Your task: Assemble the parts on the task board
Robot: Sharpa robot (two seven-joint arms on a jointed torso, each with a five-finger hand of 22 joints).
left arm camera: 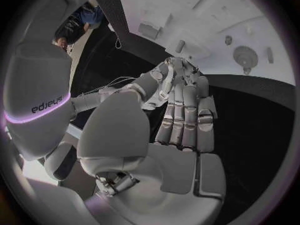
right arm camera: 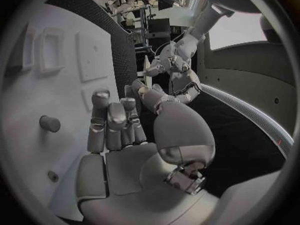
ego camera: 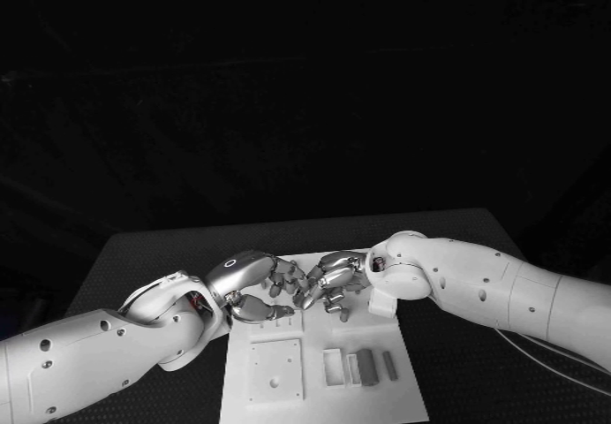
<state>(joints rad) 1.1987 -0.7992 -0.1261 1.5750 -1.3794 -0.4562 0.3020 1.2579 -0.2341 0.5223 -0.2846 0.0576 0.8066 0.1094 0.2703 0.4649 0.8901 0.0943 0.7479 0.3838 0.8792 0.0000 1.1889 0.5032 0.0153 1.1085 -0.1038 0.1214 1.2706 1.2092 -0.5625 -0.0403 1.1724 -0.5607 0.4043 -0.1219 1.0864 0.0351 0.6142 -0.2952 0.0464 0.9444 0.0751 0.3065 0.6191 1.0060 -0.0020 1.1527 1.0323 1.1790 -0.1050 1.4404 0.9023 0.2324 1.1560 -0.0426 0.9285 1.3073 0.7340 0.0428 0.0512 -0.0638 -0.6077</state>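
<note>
The white task board (ego camera: 319,389) lies in the middle of the table. Both hands meet over its far end. My left hand (ego camera: 261,290) comes in from the left with fingers stretched forward (left arm camera: 186,110), their tips against the right hand's fingers (left arm camera: 164,77). My right hand (ego camera: 334,281) holds its fingers bent and close together (right arm camera: 111,122) above the board, nothing in its palm. A short grey peg (right arm camera: 49,123) stands in the board beside it. Two grey bar parts (ego camera: 366,367) lie at the board's near right. Whether the left hand (right arm camera: 172,71) pinches something I cannot tell.
A square white plate with small holes (ego camera: 274,369) and two white frames (ego camera: 334,367) sit on the board's near half. A round fitting (left arm camera: 245,57) and a small block (left arm camera: 149,31) sit on the board beyond the hands. Black table (ego camera: 153,256) surrounds the board.
</note>
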